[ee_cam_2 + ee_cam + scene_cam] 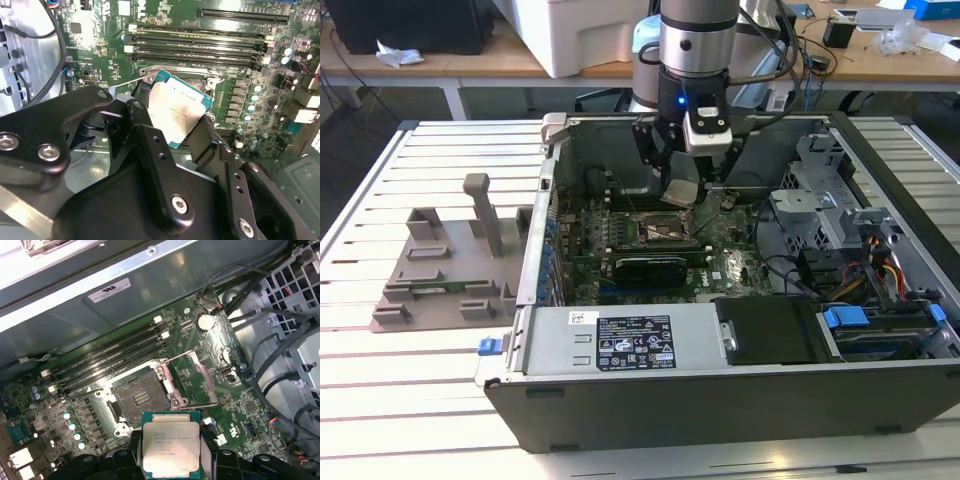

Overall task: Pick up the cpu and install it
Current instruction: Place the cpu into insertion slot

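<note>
Your gripper (681, 188) is clamped on the cpu (171, 450), its fingers (149, 146) pressing on opposite edges of the chip. You hold it in the air just beside and above the open socket (141, 399), not seated. The socket sits on the green motherboard (220, 352), beside the memory slots (115, 356), inside the open computer case (720, 410) on the slatted table (420, 400).
</note>
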Action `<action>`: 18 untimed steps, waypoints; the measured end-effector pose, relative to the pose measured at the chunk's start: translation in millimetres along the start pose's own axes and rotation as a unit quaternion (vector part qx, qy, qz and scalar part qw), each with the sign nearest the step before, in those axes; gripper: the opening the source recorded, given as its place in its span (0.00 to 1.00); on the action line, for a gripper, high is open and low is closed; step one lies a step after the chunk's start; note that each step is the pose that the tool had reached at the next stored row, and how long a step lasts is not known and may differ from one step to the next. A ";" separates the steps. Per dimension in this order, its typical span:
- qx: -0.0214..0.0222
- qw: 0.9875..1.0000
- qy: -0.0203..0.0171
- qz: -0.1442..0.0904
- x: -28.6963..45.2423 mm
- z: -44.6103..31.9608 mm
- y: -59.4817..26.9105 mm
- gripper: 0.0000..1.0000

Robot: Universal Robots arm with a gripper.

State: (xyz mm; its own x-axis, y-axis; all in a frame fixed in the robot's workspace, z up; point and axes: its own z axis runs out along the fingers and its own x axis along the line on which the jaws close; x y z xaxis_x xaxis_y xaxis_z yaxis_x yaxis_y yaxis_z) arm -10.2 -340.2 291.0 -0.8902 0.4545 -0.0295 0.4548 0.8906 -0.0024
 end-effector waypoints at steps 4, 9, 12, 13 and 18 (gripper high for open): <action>0.001 1.000 0.000 0.027 0.0 0.0 0.0 0.54; 0.001 0.999 0.000 0.046 0.0 0.0 0.0 0.54; 0.002 0.999 0.000 0.052 0.0 0.0 0.0 0.54; 0.002 0.999 0.000 0.054 0.0 0.0 0.0 0.54; 0.002 0.998 0.000 0.061 0.0 0.0 0.0 0.54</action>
State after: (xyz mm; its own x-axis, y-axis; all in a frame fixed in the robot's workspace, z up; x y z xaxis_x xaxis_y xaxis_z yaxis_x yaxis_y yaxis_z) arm -10.1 -340.2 291.0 -0.8288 0.5588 -0.0295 0.5591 0.8291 -0.0024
